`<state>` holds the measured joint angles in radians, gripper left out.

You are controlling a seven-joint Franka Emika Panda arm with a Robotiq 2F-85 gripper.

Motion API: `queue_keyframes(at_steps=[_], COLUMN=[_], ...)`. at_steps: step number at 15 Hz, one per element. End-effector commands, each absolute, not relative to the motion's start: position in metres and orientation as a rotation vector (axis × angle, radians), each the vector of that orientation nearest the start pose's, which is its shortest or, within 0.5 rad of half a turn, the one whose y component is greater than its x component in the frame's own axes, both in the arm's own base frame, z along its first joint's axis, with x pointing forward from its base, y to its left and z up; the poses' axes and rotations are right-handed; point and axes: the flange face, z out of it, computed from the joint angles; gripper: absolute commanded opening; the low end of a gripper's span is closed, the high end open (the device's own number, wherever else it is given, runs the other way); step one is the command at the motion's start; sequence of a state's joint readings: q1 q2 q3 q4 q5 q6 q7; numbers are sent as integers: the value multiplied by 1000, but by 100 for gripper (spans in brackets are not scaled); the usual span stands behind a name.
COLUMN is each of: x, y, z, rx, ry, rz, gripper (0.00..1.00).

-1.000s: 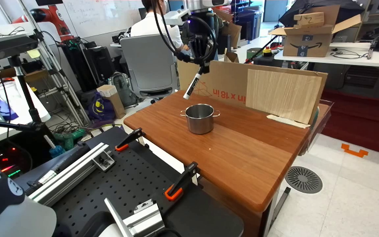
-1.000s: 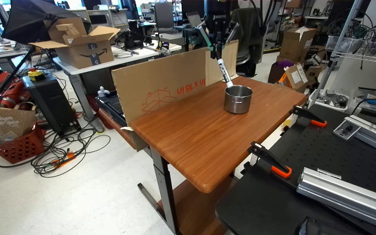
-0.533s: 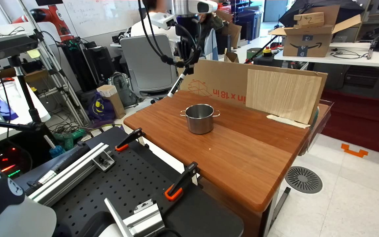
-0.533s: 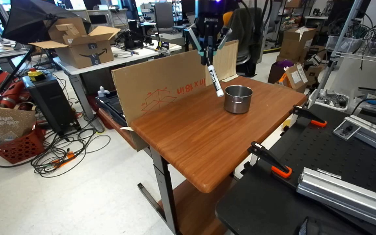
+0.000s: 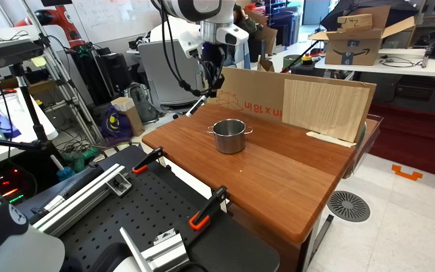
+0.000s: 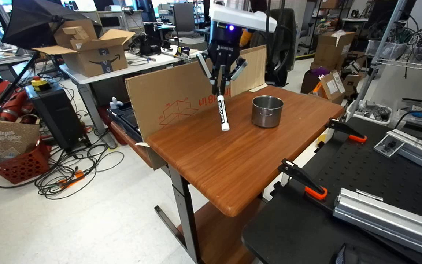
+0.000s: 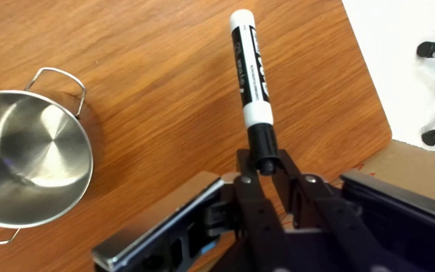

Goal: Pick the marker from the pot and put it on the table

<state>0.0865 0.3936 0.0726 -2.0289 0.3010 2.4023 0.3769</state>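
Your gripper [image 6: 218, 91] is clamped on the black end of the marker [image 7: 252, 75], which slants down from it with the white end lowest, clear of the pot [image 6: 267, 117] and, by the look of it, above the counter [image 6: 203, 157] rather than on it. Setting it down seems the step in hand. Lower slowly until the white end touches, then tip the wrist so the barrel lies nearly flat before you part the fingers; let go early and it could topple and roll, and a corner of the counter shows near it in the wrist view. The pot sits to one side; don't swing toward it. Mind the cardboard panel [image 6: 167, 93] standing upright behind the gripper in an exterior view, and watch that the cables [image 5: 185, 86] looped at the wrist don't snag.
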Motion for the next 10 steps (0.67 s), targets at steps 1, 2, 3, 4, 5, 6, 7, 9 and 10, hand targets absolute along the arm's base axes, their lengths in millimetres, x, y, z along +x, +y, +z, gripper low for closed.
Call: queue_keyframes(at_steps=[1, 2, 3, 4, 5, 6, 7, 9, 10], x=[609, 613, 616, 620, 622, 623, 624, 626, 627], y=[93, 91, 91, 89, 89, 89, 89, 91, 92], z=[228, 218, 210, 200, 192, 184, 179, 170, 166], rx=[-2778, -2770, -2762, -2754, -2743, -2735, -2726, -2712, -2712], ry=[740, 768, 797, 825, 845, 863, 879, 906, 919], rz=[91, 84, 85, 92, 110, 124, 115, 119, 113], gripper=[5, 5, 5, 5, 5, 5, 5, 5, 5])
